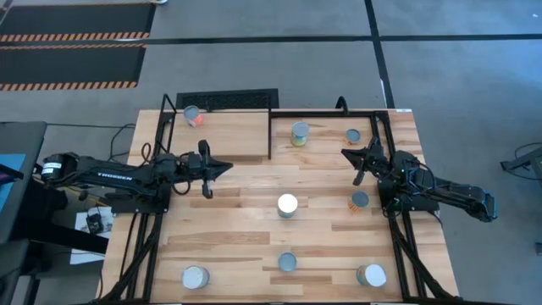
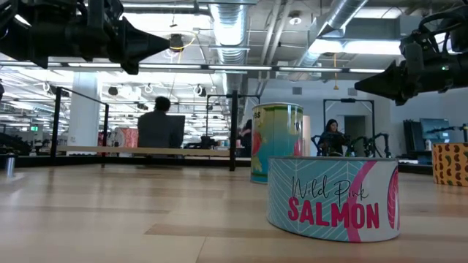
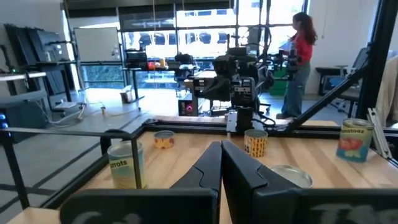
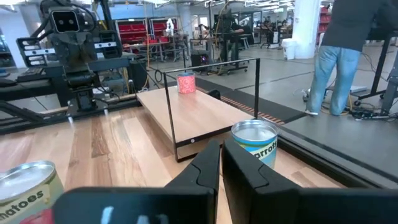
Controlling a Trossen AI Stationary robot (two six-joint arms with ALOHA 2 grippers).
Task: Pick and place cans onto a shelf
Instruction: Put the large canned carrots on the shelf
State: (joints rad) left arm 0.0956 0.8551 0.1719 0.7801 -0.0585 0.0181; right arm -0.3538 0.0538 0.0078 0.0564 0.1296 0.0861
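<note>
The shelf (image 1: 229, 135) is a pale board with thin black rods at the table's far left. One can (image 1: 193, 116) stands on its far left corner, also visible in the right wrist view (image 4: 186, 83). Several other cans stand upright on the table: two far right (image 1: 300, 133) (image 1: 352, 135), one mid-table (image 1: 288, 205), one beside the right arm (image 1: 360, 201), three along the near edge. My left gripper (image 1: 229, 167) hovers shut just off the shelf's near edge, pointing right. My right gripper (image 1: 345, 153) hovers slightly open at the far right, pointing left. Neither holds anything.
Black frame rods (image 1: 269, 135) stand upright at the shelf's right edge. A teal salmon can (image 2: 333, 197) sits close to the low camera, with a taller can (image 2: 276, 142) behind it. People are in the room beyond the table.
</note>
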